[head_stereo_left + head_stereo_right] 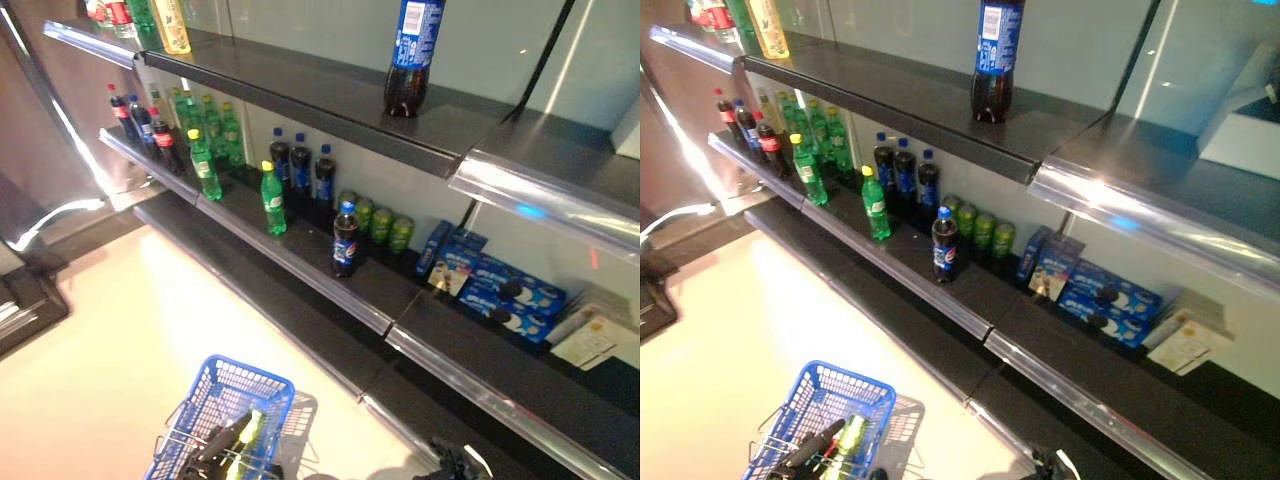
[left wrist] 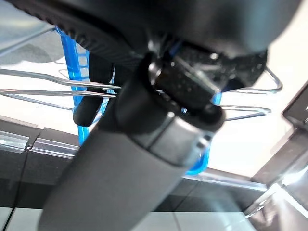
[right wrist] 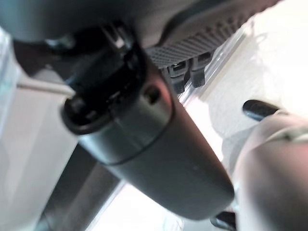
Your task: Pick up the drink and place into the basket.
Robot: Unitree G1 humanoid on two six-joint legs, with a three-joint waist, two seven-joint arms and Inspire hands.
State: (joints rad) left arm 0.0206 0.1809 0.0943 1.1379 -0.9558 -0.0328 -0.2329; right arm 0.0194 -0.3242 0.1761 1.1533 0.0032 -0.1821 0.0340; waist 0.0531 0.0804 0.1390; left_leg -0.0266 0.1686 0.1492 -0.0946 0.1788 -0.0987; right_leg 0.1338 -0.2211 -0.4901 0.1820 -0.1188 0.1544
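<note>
Basket (image 1: pixel 232 400) — left hand (image 1: pixel 215 440) fingers on handle

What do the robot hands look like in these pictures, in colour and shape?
The left robot hand is dark, with a thick, rounded grey-black thumb and a glossy black knuckle part above it. The right robot hand looks the same: a smooth dark rounded thumb and ribbed black casing. No markings are visible.

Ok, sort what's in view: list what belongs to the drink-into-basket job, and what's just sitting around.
Belongs to the job:
- blue basket, held by the left hand at its wire handle
- green bottle lying inside the basket
- cola bottle at the shelf's front edge, a likely next pick

Just sitting there:
- green cans
- blue biscuit boxes
- large cola bottle on the top shelf
</note>
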